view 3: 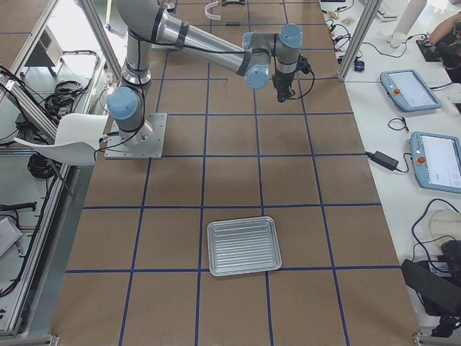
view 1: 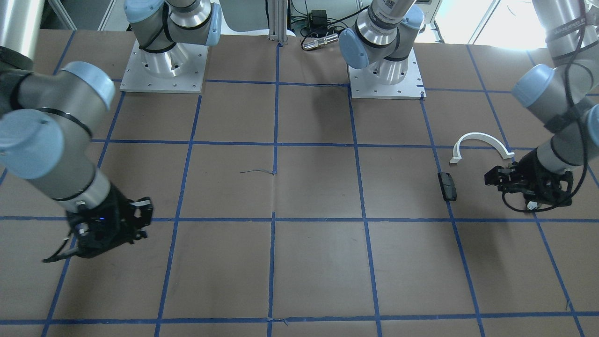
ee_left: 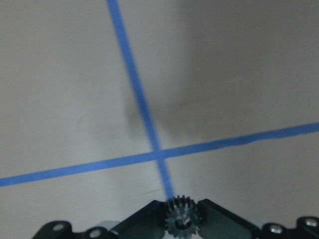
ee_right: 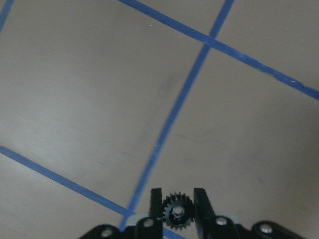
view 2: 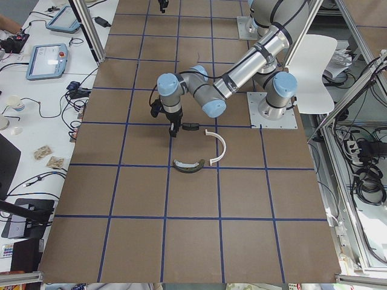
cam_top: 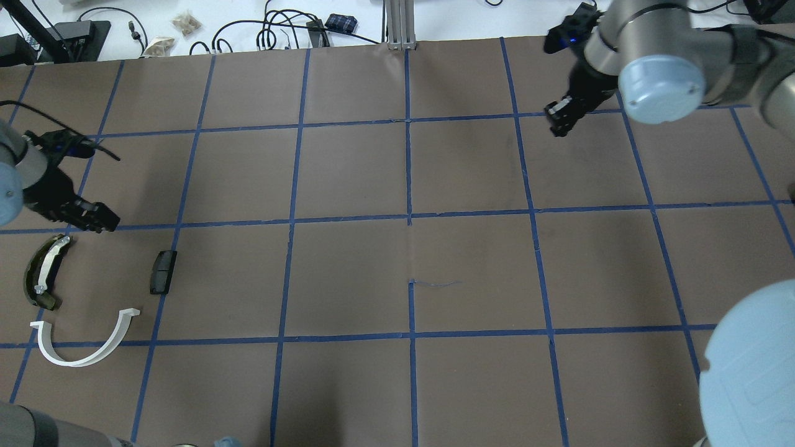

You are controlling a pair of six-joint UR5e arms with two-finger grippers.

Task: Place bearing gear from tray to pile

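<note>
Gear drop coming up. Front view: my left hand (view 1: 493,177) hangs beside the white arc (view 1: 482,139) and black block (view 1: 448,186). Overhead: green piece (cam_top: 43,273) just beside it on the brown, blue-taped surface (cam_top: 348,279). Right side: tray (view 3: 243,246), cluttered benches (view 3: 364,115). Left wrist: it's clamped on the gear (ee_left: 182,218); I'd lower before releasing so it won't roll. Right wrist: right hand (ee_right: 175,191) grips a second gear (ee_right: 175,211).

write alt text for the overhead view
At the left edge of a brown, blue-taped table, the left gripper is poised beside a pile: an olive-green curved piece, a white half-ring and a black block. The right gripper hangs far off at upper right.
</note>
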